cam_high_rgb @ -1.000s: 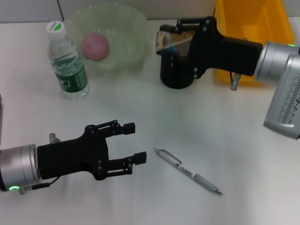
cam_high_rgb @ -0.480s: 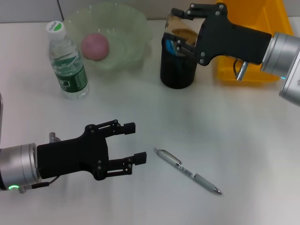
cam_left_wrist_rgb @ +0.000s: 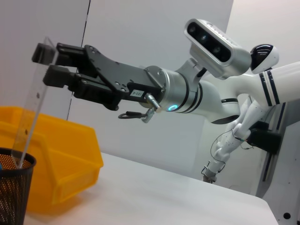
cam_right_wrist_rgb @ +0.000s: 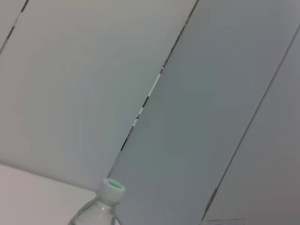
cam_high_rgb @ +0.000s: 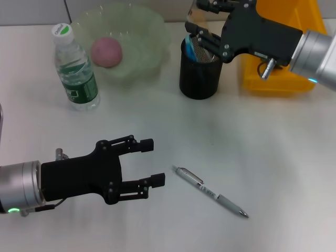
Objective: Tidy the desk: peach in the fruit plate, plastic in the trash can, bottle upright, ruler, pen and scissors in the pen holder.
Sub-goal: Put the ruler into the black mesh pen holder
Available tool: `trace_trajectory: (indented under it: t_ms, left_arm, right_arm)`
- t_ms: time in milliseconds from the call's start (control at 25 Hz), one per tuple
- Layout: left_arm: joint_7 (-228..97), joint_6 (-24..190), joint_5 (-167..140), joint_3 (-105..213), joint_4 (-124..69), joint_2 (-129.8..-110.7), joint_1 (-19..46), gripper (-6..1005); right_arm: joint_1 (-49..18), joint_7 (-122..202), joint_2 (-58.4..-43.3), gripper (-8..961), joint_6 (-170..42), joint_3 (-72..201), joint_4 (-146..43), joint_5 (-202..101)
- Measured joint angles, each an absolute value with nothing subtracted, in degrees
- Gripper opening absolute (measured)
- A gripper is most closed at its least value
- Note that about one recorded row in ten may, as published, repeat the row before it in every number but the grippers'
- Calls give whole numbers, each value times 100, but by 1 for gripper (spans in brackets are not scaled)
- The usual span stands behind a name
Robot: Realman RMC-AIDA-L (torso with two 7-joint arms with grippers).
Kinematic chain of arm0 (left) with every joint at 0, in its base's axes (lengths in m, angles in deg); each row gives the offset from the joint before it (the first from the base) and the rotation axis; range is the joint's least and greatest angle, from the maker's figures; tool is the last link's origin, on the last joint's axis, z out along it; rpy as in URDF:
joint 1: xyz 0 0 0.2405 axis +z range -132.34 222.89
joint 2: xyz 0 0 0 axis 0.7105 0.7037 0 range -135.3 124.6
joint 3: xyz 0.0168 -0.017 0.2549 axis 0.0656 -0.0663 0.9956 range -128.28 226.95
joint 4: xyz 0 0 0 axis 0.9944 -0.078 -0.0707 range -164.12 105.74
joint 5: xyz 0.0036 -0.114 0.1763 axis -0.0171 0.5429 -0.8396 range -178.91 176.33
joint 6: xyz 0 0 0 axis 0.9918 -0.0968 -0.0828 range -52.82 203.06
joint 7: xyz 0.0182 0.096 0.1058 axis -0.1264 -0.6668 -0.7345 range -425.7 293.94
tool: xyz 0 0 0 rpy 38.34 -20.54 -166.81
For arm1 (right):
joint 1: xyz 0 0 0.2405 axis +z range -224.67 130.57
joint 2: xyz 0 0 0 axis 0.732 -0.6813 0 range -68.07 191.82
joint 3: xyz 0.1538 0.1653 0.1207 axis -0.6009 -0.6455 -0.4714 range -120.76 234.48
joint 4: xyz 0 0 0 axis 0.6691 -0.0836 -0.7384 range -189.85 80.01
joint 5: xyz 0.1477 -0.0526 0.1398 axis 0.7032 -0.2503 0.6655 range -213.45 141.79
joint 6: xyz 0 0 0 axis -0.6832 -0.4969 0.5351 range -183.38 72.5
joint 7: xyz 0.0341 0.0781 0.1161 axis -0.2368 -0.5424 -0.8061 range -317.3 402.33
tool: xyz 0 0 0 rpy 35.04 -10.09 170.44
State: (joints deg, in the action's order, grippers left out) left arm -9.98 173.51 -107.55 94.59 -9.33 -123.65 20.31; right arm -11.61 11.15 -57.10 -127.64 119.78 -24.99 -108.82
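The clear ruler (cam_left_wrist_rgb: 33,108) stands tilted in the black mesh pen holder (cam_high_rgb: 199,79), beside a blue scissors handle (cam_high_rgb: 195,50). My right gripper (cam_high_rgb: 202,22) holds the ruler by its top end, and the ruler is between its fingers (cam_left_wrist_rgb: 44,63). A silver pen (cam_high_rgb: 210,191) lies on the desk at the front. Just left of the pen, my left gripper (cam_high_rgb: 152,163) hangs open with nothing in it. The peach (cam_high_rgb: 106,51) sits in the green fruit plate (cam_high_rgb: 152,31). The bottle (cam_high_rgb: 76,68) stands upright. Plastic is in view.
A yellow bin (cam_high_rgb: 310,21) stands behind and to the right of the pen holder, under my right arm. The bottle and fruit plate fill the back left. White desk lies between the pen and the holder.
My right gripper has risen and drawn back towards the yellow bin, still holding the ruler in the pen holder. The left arm has barely moved.
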Motion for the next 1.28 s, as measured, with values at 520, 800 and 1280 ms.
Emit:
trace_trajectory:
  t_ms: [520,800,1280]
  left_arm:
    - [-998,17403,-10755,9460,-924,-12360,2062,782]
    - [-998,17414,-10764,9469,-924,-12356,2072,782]
    - [-1007,17480,-10774,9468,-924,-12352,2095,782]
  right_arm:
    - [-957,5,-5710,380,-12322,11785,-2754,-10815]
    - [-946,-600,-5712,381,-11956,11775,-2775,-10816]
    - [-942,-1378,-5706,380,-11589,11822,-2744,-10859]
